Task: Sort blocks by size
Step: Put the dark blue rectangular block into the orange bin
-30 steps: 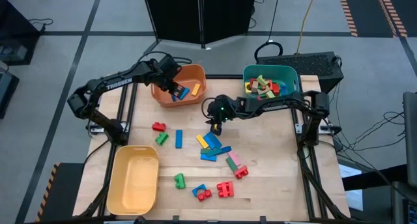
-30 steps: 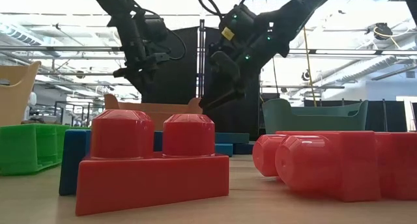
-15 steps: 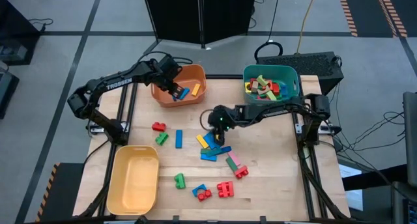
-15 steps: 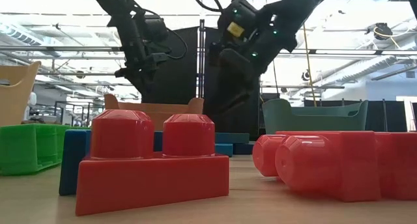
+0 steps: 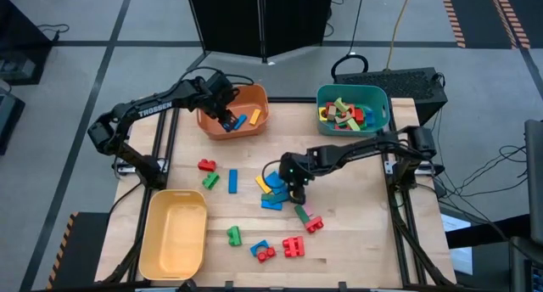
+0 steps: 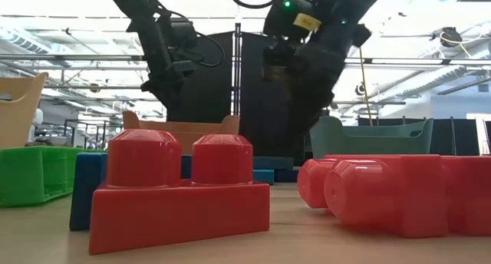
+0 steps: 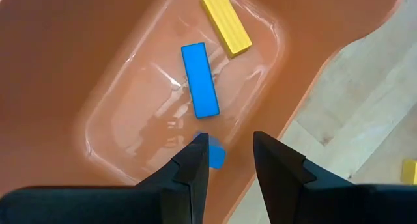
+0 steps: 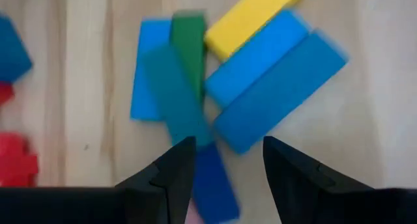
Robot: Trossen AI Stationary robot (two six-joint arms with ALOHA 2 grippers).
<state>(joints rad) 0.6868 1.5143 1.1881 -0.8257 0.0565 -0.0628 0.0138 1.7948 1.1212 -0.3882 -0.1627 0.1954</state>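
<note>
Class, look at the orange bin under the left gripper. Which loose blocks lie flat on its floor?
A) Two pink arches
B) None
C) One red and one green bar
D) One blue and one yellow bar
D: the left wrist view shows a blue bar and a yellow bar lying in the orange bin.

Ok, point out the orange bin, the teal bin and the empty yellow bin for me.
orange bin point(image 5: 254, 95): high view, on its right rim.
teal bin point(image 5: 353, 90): high view, on its far rim.
yellow bin point(image 5: 176, 237): high view, on its bare floor.
</note>
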